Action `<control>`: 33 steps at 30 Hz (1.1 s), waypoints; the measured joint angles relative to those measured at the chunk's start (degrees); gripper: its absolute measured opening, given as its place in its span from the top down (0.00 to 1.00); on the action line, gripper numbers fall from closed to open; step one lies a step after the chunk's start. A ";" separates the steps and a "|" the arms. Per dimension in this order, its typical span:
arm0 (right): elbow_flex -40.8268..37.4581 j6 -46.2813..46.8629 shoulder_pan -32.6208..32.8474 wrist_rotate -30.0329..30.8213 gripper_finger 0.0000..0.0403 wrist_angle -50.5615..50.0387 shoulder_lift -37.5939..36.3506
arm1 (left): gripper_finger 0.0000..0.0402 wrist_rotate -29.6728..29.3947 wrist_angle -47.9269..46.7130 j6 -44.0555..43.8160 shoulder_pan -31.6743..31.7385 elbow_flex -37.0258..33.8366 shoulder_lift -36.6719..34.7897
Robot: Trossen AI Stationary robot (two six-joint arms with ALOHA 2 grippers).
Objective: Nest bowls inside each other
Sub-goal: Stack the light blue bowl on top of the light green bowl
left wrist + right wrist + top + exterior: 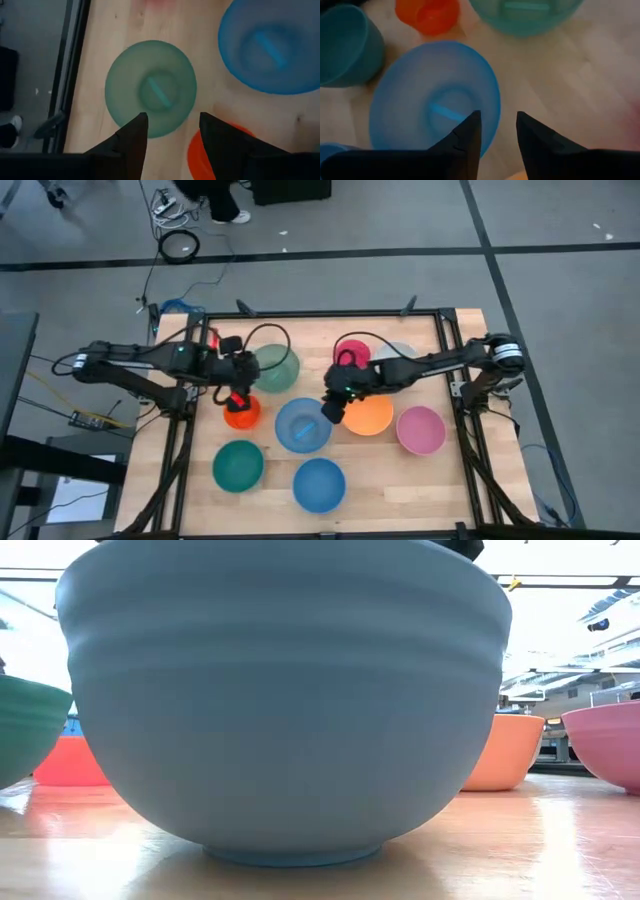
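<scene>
Several bowls stand apart, upright on their bases, on the wooden table (455, 480). They are sage green (275, 367), light blue (302, 425), teal (238, 465), blue (319, 484), orange (368, 416), pink (421, 430), magenta (352, 350), a small red-orange one (241, 412), and a white one (400, 350) partly hidden by the right arm. My left gripper (171, 120) hangs open above the red-orange bowl (200, 150), beside the sage green bowl (150, 89). My right gripper (497, 125) is open over the light blue bowl's right rim (492, 107), one finger above its inside and one outside.
Black frame rails (440, 340) run along the table's edges. The blue bowl (290, 700) fills the low view, with the teal bowl (25, 730), orange bowl (500, 750) and pink bowl (605, 745) beside it. Bare wood lies at the near right corner. A person's shoe (232, 217) shows beyond the far edge.
</scene>
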 joint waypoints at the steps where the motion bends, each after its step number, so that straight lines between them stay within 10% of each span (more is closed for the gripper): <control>1: 0.48 -0.02 -0.15 -0.27 0.70 -0.58 0.74 | 0.53 0.01 -0.20 -0.70 -0.35 0.00 -0.57; 33: 1.46 2.28 -1.30 -2.69 0.75 3.75 10.32 | 0.53 -1.64 -1.16 -6.97 -0.99 -0.02 -8.07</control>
